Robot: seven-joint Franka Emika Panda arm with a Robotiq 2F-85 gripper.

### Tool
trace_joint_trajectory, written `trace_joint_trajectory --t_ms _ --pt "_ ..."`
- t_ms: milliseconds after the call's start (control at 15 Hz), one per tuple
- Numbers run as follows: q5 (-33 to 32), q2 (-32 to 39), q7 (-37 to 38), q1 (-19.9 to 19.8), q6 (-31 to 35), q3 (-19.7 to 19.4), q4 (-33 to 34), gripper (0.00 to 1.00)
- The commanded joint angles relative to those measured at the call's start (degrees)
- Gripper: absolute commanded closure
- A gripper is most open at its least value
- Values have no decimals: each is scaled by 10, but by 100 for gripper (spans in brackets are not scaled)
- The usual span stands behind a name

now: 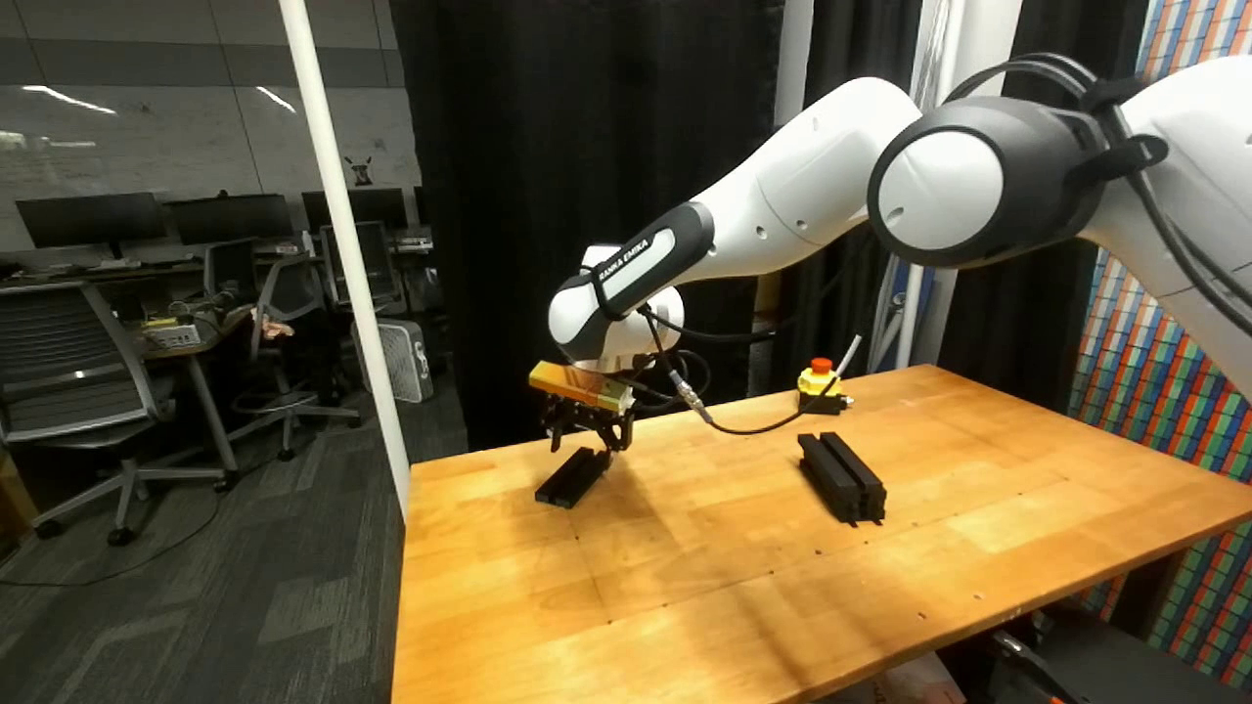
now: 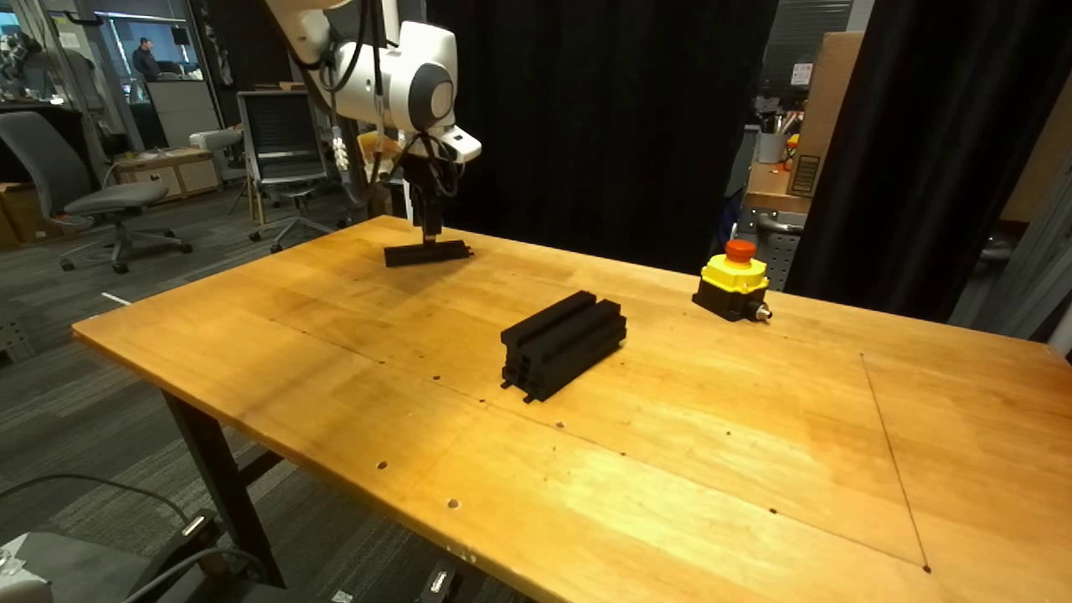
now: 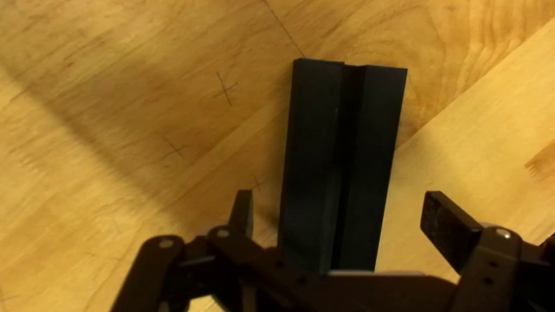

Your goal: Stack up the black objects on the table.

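Red-topped yellow button box [image 1: 817, 384] stood at 12 o'clock from black stack [image 1: 843, 479] in an exterior view, both well apart from gripper [image 3: 338, 212] | arm [image 1: 782, 200] read "RANKA EMIKA", as far as I could see | wrist view: jaws stood wide apart, grooved black bar [image 3: 334, 164] lay on table [image 3: 108, 151] between them, running toward 12 o'clock

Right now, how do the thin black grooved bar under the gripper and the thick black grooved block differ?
The thin black grooved bar lies low, while the thick black grooved block stands clearly taller.
The open gripper straddles the bar in the wrist view; the block stands apart from the gripper.
Both are black, rest on the table and have a lengthwise groove on top.
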Motion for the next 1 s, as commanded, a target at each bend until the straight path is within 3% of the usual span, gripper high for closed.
trace_joint_trajectory --t_ms 0,600,667,733,933 --pt "2 49 7 2 -37 -3 77 0" --pt "-14 119 14 6 -113 -17 177 0" --pt "-21 122 6 7 -123 -18 183 25" --pt "-29 122 -2 7 -133 -19 186 27" --pt "-47 120 -11 6 -158 -21 191 51"
